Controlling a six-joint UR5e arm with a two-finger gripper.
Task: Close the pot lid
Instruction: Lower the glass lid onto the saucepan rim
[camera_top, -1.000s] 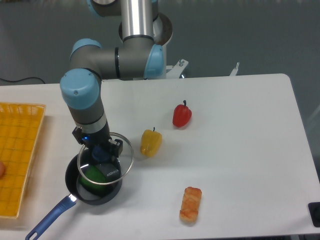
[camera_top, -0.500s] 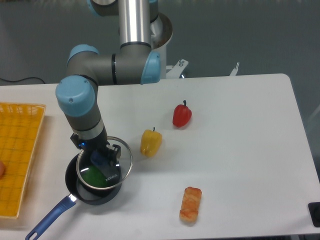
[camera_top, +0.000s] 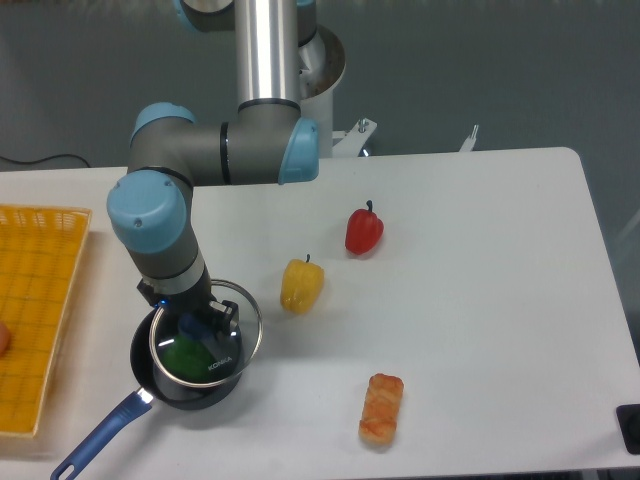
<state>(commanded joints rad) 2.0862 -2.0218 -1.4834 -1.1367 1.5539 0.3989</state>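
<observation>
The pot (camera_top: 165, 384) is a small dark saucepan at the table's front left, its long blue handle (camera_top: 97, 437) pointing to the lower left. Something green (camera_top: 186, 356) lies inside it. The pot lid (camera_top: 237, 338), clear glass with a metal rim, hangs just above the pot, shifted slightly up and to the right of it. My gripper (camera_top: 198, 324) is shut on the lid's blue knob from above. I cannot tell whether the lid's rim touches the pot.
A yellow pepper (camera_top: 301, 285) stands close to the right of the lid. A red pepper (camera_top: 364, 231) lies farther back right. An orange breaded piece (camera_top: 381, 408) rests near the front edge. A yellow basket (camera_top: 37, 300) occupies the left edge.
The arm has carried the lid slightly down in the picture, still offset a little to the pot's upper right.
</observation>
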